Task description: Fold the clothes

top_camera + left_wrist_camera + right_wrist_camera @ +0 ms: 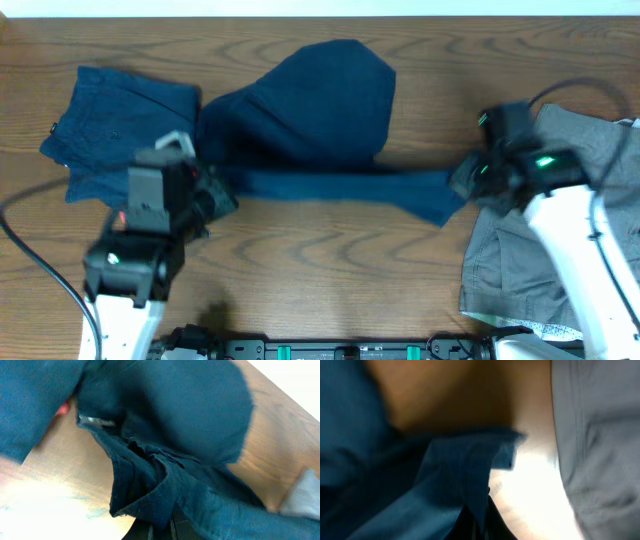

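Observation:
A dark navy garment (pixel 320 110) lies across the middle of the table, its lower edge pulled into a long band between my two grippers. My left gripper (pixel 218 195) is shut on the band's left end; in the left wrist view the navy cloth (pixel 165 475) bunches over the jaws (pixel 167 527). My right gripper (pixel 462 180) is shut on the band's right end; the right wrist view shows the navy cloth (pixel 465 470) draped over the jaws (pixel 477 522). Another part of the same navy garment (pixel 120 125) lies at the far left. A light grey garment (pixel 560 230) lies at the right.
The wooden table (pixel 330 280) is bare wood in front of the stretched band. A black cable (pixel 40 265) runs along the left front. A black rail (pixel 350 350) runs along the front edge. The grey garment also shows in the right wrist view (pixel 600 435).

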`<move>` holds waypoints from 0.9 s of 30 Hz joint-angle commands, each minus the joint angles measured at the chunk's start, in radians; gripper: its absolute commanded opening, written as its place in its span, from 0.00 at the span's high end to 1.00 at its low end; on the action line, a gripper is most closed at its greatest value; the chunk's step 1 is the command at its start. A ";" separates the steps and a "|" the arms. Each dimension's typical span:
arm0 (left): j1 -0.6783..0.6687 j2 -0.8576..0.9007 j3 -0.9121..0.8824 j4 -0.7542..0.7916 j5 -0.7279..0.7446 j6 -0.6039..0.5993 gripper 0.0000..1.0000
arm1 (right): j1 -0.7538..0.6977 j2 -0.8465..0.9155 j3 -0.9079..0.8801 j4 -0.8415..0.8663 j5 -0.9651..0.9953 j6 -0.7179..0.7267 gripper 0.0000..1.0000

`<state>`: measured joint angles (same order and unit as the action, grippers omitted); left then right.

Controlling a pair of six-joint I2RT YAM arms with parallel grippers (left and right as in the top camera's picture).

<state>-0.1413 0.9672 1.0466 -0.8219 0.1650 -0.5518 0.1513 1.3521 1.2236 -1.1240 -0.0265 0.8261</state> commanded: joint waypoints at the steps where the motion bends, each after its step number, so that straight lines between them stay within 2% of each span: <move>1: 0.008 0.076 0.191 -0.035 0.034 0.113 0.94 | -0.058 -0.006 0.189 -0.060 0.131 -0.189 0.99; 7: 0.008 0.210 0.558 -0.147 0.063 0.190 0.94 | -0.112 -0.006 0.551 -0.158 0.132 -0.326 0.99; 15: 0.034 0.261 0.922 -0.186 0.058 0.253 0.94 | -0.194 -0.006 0.858 -0.171 0.161 -0.409 0.99; 20: 0.074 0.261 0.991 -0.183 0.055 0.253 0.94 | -0.236 -0.006 0.965 -0.145 0.184 -0.443 0.99; 27: 0.074 0.362 0.986 -0.190 0.056 0.253 0.94 | -0.236 0.049 0.969 -0.137 0.183 -0.469 0.99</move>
<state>-0.1047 1.2701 2.0224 -1.0172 0.3336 -0.3305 -0.0391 1.3499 2.1872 -1.2629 -0.0170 0.3885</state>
